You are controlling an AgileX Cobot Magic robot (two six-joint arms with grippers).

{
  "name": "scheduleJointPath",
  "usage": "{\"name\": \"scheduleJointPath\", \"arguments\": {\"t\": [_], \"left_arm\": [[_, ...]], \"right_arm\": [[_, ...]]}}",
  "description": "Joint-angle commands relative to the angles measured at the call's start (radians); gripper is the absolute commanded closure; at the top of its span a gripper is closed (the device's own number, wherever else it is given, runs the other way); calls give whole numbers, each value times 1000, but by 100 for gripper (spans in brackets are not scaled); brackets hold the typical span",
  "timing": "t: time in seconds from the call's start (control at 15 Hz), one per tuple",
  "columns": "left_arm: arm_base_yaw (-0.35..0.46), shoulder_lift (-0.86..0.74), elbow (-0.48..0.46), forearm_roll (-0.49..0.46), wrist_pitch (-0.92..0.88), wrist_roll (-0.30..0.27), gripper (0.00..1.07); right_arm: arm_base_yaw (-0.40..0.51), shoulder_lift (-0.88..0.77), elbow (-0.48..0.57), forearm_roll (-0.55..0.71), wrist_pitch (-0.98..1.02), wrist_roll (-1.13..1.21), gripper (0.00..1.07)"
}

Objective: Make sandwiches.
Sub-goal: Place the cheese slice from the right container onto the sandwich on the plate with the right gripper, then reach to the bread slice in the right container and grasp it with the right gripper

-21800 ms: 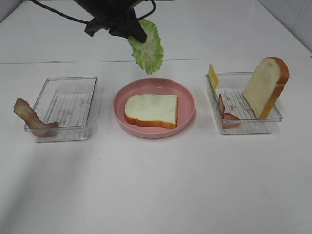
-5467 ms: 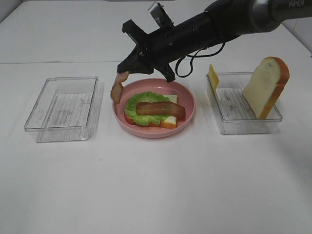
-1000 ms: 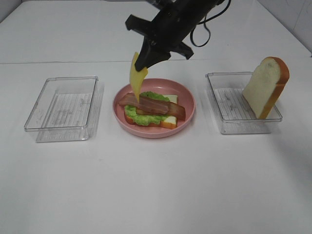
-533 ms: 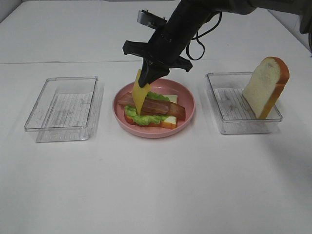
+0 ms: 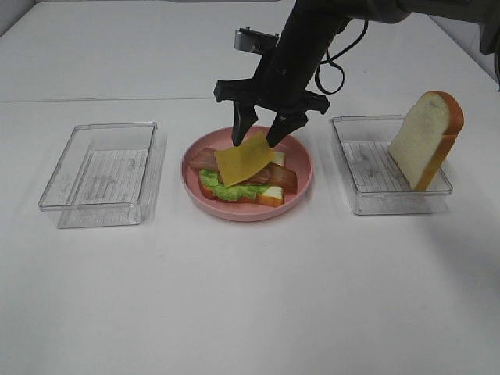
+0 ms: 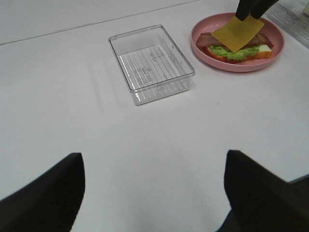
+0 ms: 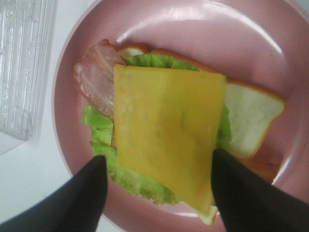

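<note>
On the pink plate (image 5: 301, 190) lies the sandwich stack: a bread slice (image 5: 271, 196), green lettuce (image 5: 221, 188) and brown bacon strips (image 5: 286, 178). A yellow cheese square (image 5: 244, 158) rests tilted on top of them. My right gripper (image 5: 258, 134) hangs just above the cheese's far corner, open, with one finger on each side of it. The right wrist view shows the cheese (image 7: 169, 130) spread over bacon (image 7: 94, 72), lettuce (image 7: 101, 130) and bread (image 7: 248, 116). A second bread slice (image 5: 426, 141) leans upright in the right tray. My left gripper (image 6: 154, 193) stands open over bare table.
A clear tray (image 5: 101, 173) stands left of the plate with nothing in it. The right clear tray (image 5: 375, 201) holds only the upright bread slice. The white table runs wide in front of the plate and trays.
The right gripper has lowered the cheese from hanging on edge to lying tilted on the bacon, and its jaws have opened off it. The left gripper has not moved.
</note>
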Motion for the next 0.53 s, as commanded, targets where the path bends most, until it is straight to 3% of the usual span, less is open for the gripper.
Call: {"name": "scheduleJointPath", "arguments": {"t": [0.07,0.33,0.53], "left_arm": [[0,-24,6,2,-10,0,31],[0,-24,6,2,-10,0,31],[0,-24,6,2,-10,0,31]], "right_arm": [[-3,-18,-1,-31,21,-10,36],[-16,-89,-3,-122,74,-9,36],[-129,-211,-3,-174,132,-9,36]]}}
